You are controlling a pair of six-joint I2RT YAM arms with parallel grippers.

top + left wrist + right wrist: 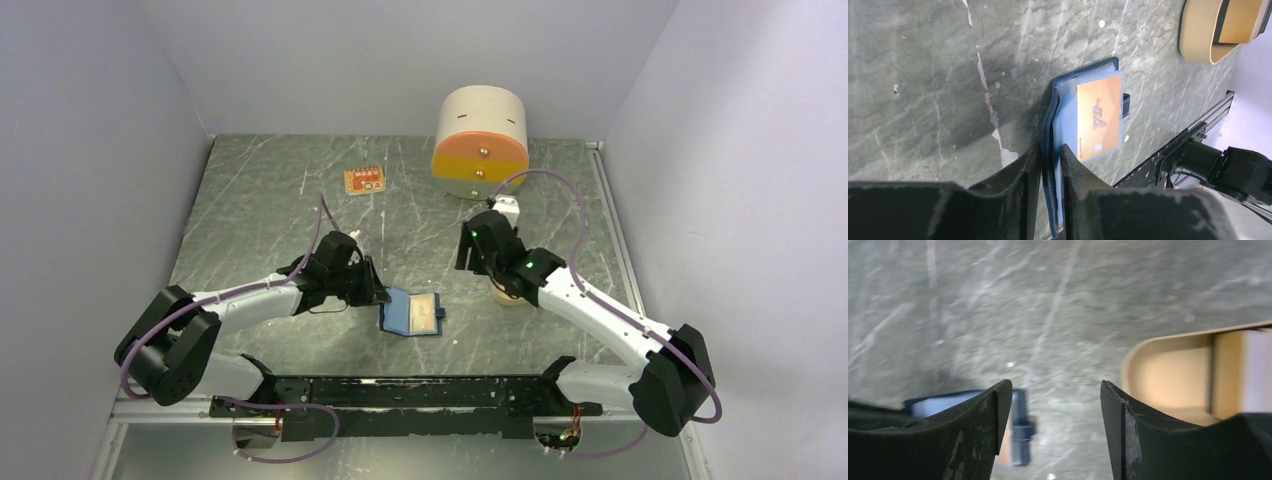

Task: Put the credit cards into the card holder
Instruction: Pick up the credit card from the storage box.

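Left wrist: left gripper [1050, 152] clamps the likely-floppy card holder [1065, 100] by its 6 o'clock cover edge, thin stiff-looking card [1099, 117] already sleeved; right gripper [1054, 389] wide, empty.

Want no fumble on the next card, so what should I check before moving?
1. The card holder lies open: ok.
2. The left end effector is clamped on the holder's edge: ok.
3. One card is seated inside it: ok.
4. The right end effector is open and empty: ok.
5. The loose cards show beside the right end effector: ok.
6. Room inside for another card: cannot tell.
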